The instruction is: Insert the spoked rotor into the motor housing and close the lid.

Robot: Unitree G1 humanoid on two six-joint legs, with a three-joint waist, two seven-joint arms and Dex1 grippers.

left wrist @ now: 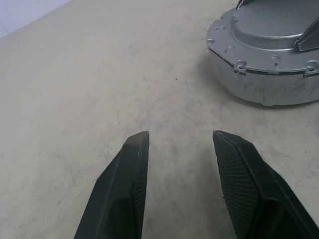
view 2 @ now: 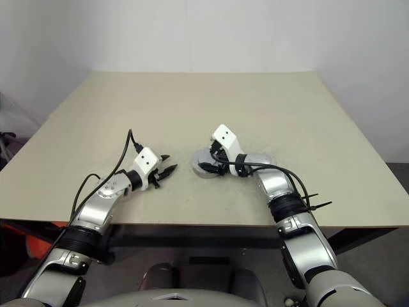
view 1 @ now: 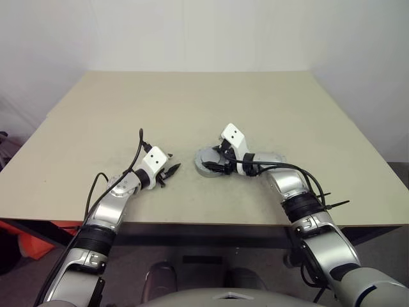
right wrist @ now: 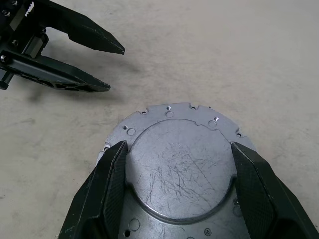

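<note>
Only the left jaws stand open: left gripper (left wrist: pixel 179 144) empty, right gripper (right wrist: pixel 177 154) closed on the lid (right wrist: pixel 174 169), at three o'clock of the left.

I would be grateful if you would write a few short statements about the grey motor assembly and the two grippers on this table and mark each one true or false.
1. The matte grey round metal lid sits on top of the grey metal motor housing. True.
2. The left gripper holds the lid. False: its fingers are open and empty, beside the housing and apart from it.
3. The right gripper has a finger on each side of the lid's raised round centre. True.
4. The housing lies at the far edge of the beige table. False: it lies near the front edge, between the two grippers.
5. Copper windings are exposed. False: the lid covers them.
</note>
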